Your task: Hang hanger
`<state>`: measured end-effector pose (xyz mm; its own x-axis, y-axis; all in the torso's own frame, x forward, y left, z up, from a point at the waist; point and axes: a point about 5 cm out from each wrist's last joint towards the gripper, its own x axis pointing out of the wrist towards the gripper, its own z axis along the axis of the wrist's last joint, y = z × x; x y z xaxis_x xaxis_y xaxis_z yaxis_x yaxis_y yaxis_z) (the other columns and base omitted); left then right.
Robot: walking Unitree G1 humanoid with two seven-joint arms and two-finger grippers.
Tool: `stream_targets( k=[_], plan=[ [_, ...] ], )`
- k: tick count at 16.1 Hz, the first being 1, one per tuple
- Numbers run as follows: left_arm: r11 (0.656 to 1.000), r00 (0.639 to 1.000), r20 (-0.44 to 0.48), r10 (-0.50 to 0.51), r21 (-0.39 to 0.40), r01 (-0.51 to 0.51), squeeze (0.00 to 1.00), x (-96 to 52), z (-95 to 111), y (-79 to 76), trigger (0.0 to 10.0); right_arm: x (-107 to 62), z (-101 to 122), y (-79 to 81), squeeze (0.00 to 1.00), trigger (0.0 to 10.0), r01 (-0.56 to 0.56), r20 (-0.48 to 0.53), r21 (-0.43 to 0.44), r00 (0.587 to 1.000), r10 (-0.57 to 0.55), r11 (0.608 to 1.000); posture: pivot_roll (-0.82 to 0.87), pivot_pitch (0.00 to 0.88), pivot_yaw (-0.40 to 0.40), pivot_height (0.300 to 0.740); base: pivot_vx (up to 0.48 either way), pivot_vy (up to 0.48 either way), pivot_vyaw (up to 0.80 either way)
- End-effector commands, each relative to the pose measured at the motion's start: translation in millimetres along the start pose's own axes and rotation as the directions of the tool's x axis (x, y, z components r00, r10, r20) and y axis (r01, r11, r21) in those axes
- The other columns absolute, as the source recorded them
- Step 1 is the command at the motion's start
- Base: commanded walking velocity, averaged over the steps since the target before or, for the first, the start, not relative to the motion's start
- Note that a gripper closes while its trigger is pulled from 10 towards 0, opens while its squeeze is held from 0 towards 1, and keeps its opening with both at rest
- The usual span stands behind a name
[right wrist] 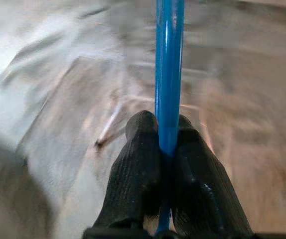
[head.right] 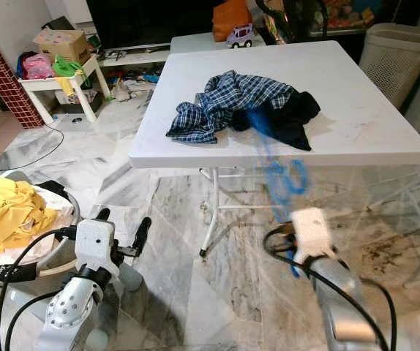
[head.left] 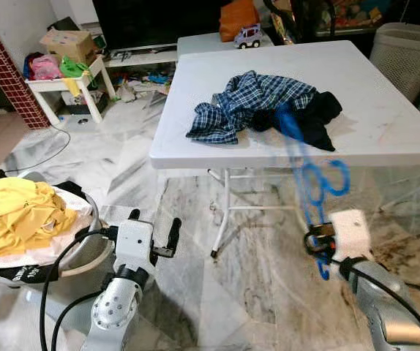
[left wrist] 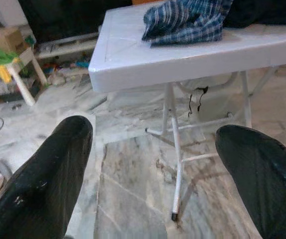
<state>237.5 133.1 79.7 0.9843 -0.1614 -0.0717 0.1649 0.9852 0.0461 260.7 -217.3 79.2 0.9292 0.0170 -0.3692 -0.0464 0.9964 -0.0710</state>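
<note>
Hanger (right wrist: 169, 74) pinched in right gripper (right wrist: 167, 144), held in front of table (head.left: 385, 124).

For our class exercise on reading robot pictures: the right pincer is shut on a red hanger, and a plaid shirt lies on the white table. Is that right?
One detail is wrong: the hanger is blue, not red, as the right wrist view shows. The right pincer is shut on it, and the plaid shirt does lie on the white table.

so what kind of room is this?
Likely a home living room doubling as a laundry spot: white folding table with a plaid shirt, a basin of yellow clothes, marble-tile floor, toy car.
</note>
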Motion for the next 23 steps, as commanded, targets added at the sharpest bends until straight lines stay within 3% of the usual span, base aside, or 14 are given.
stream_targets(
  k=[1,3,6,13,18,23],
  plan=[
    [1.0,1.0,0.003,0.011,-0.012,-0.011,0.0,1.4,4.3,3.2,10.0,-4.8,13.5,-6.7,0.0,10.0,0.069,0.055,0.033,0.996,-0.071,0.997,-0.13,0.0,0.097,0.74,0.0,0.0,0.0],
    [0.998,1.0,-0.01,0.019,-0.062,-0.019,0.0,2.6,4.8,2.5,10.0,-6.4,15.0,-4.3,0.0,10.0,0.105,0.046,0.045,0.993,-0.108,0.993,-0.13,0.0,0.098,0.74,0.0,0.0,0.0],
    [0.998,1.0,-0.001,-0.018,-0.065,0.018,0.0,4.9,6.7,-1.9,10.0,-3.1,17.1,-3.3,0.0,10.0,0.119,0.038,0.039,0.992,-0.121,0.992,-0.13,0.0,0.097,0.74,0.0,0.0,0.0],
    [0.984,0.997,-0.047,-0.055,-0.169,0.046,0.0,6.5,2.6,-5.9,10.0,5.9,24.3,3.3,0.0,10.0,0.154,0.042,0.045,0.987,-0.155,0.987,-0.12,0.0,0.091,0.74,0.0,0.0,-0.78],
    [0.977,0.993,-0.058,-0.1,-0.194,0.087,0.0,9.1,1.6,-11.1,10.0,8.6,27.8,5.9,0.0,10.0,0.152,0.058,0.079,0.986,-0.156,0.985,-0.13,0.0,0.089,0.74,0.0,0.0,-0.79],
    [0.976,0.991,-0.074,-0.112,-0.197,0.096,0.0,8.6,-1.0,-12.6,10.0,9.2,32.1,11.5,0.0,10.0,0.081,0.066,0.109,0.994,-0.088,0.991,-0.13,0.0,0.086,0.74,0.0,0.222,-0.76]
  ],
)
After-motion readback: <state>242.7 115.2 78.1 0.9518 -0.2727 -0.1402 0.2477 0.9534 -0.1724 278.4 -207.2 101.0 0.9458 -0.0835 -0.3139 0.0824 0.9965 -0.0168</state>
